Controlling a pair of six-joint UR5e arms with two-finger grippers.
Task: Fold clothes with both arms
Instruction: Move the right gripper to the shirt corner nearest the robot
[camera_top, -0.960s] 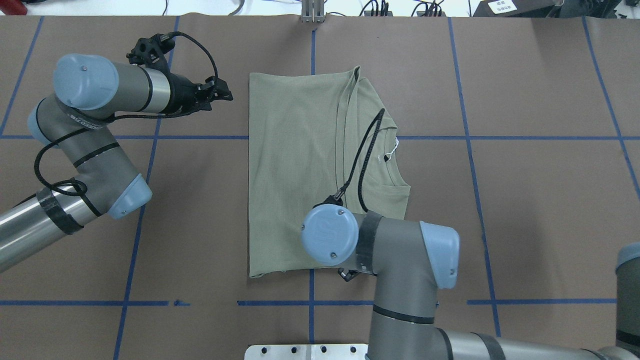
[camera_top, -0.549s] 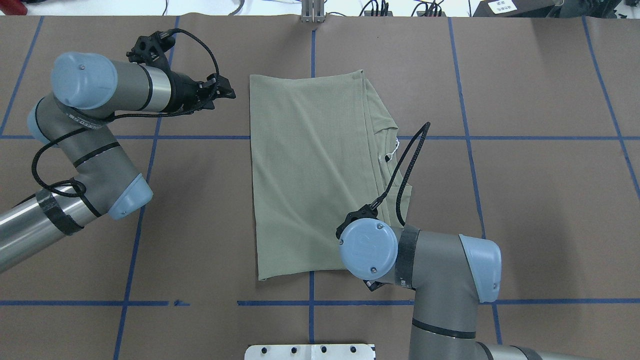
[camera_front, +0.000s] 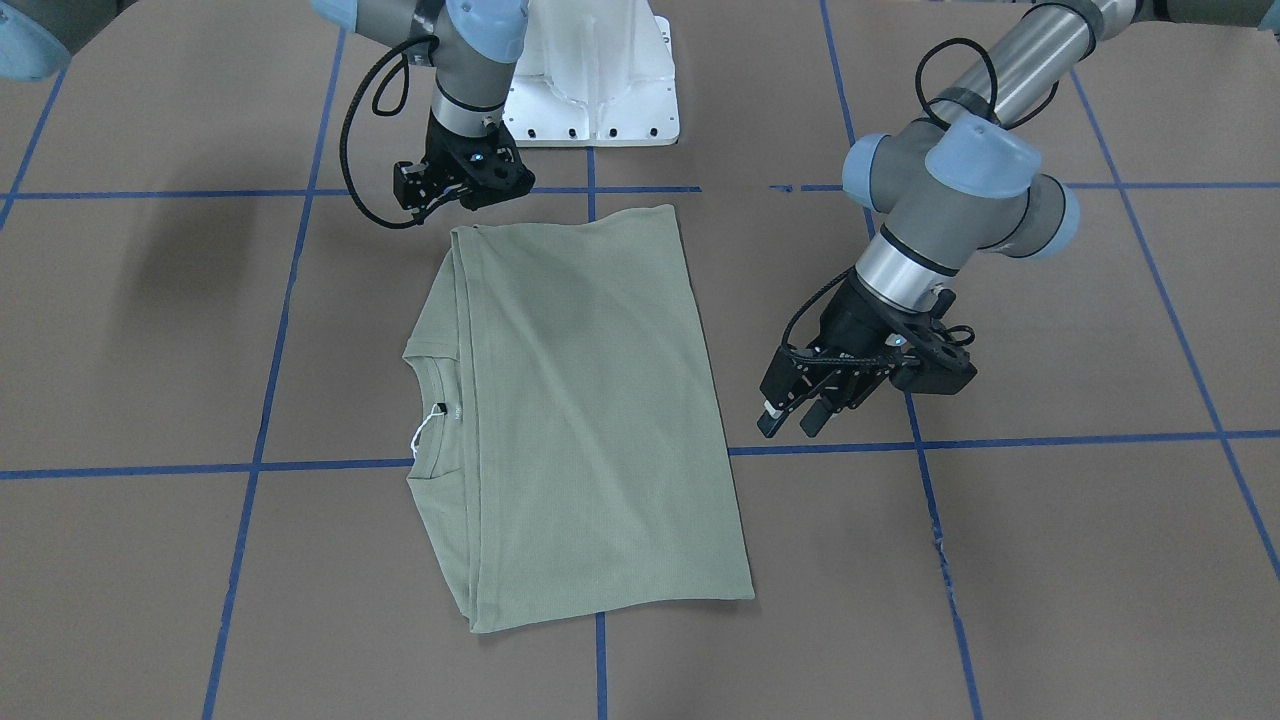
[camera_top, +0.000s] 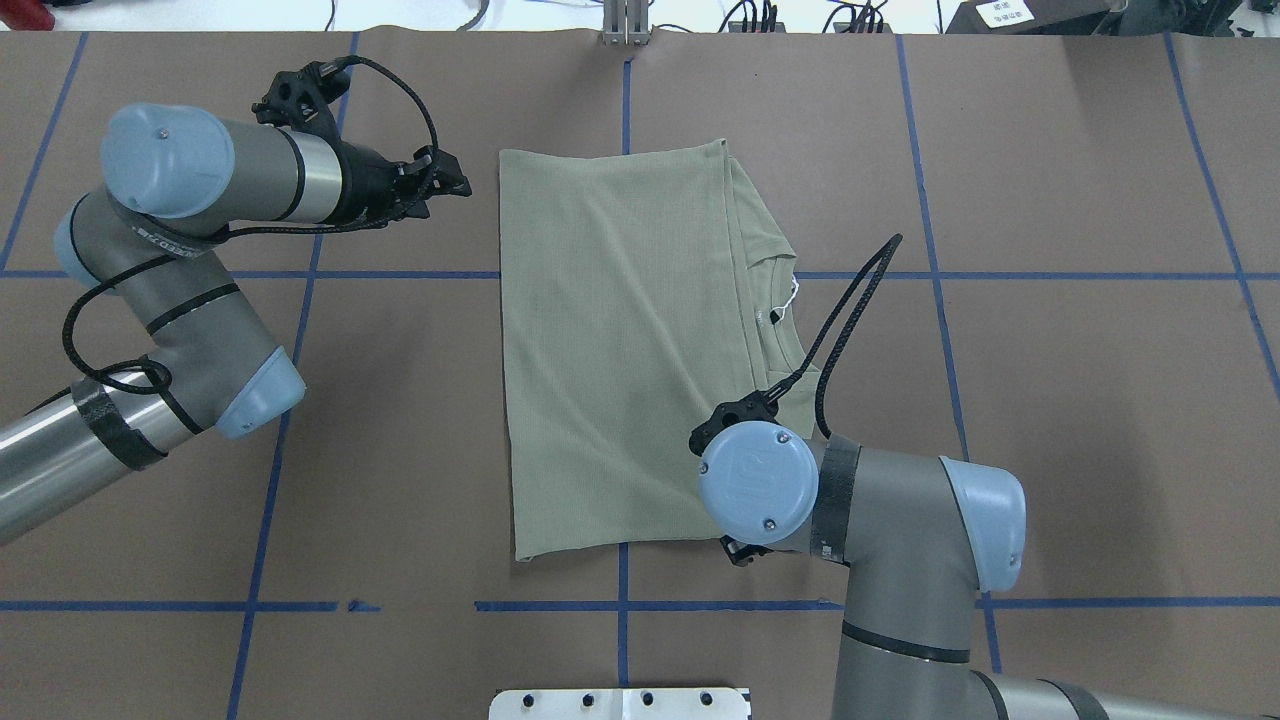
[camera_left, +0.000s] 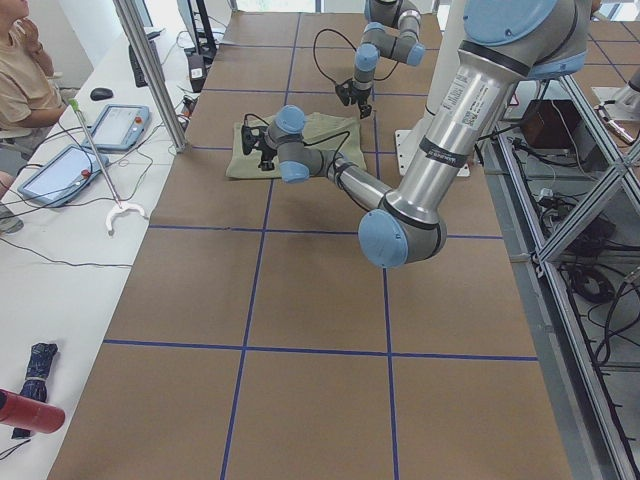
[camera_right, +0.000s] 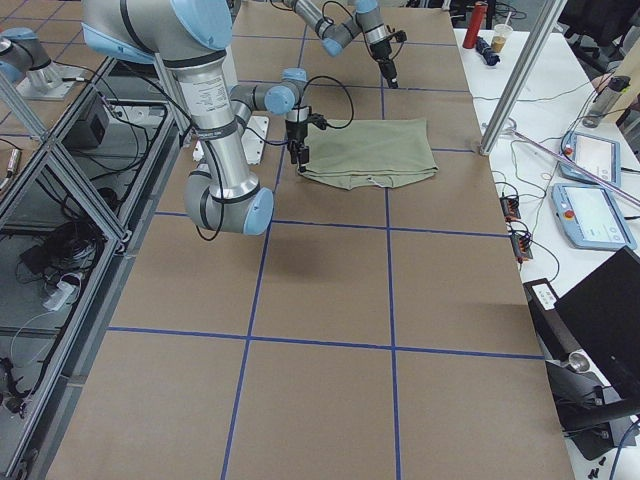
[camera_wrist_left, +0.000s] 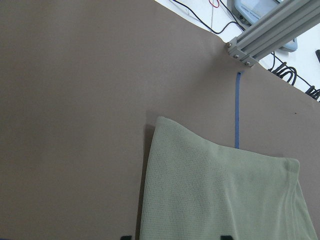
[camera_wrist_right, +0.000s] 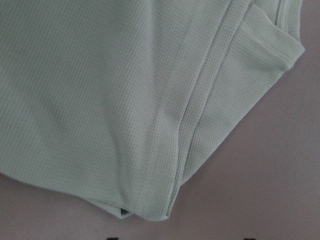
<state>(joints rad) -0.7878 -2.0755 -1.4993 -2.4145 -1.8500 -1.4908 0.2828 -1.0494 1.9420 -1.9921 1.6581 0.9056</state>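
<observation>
A: Left side first. The left gripper (camera_front: 788, 428)?

B: It hangs off the shirt's left edge, clear of the cloth, on the half toward the worktop's far edge. Fingers (camera_front: 810, 420) spread, nothing between them. Its wrist view looks onto the shirt's far-left corner.

A: The shirt (camera_top: 610, 350)?

B: Pale sage green, folded to a long rectangle. It lies flat on the brown worktop (camera_top: 1050, 420), roughly midway between the left and right ends and between the robot-side and far edges. The ribbed collar (camera_front: 440, 385) and white tag string (camera_front: 422, 437) peek out along its right side, below the top layer.

A: The right gripper (camera_front: 452, 195)?

B: At the shirt's right corner nearest the robot-side edge. From overhead the wrist hides it. In the wrist view two dark fingertips sit wide apart at the bottom, with the stacked cloth layers just ahead of them. Nothing is pinched.
</observation>
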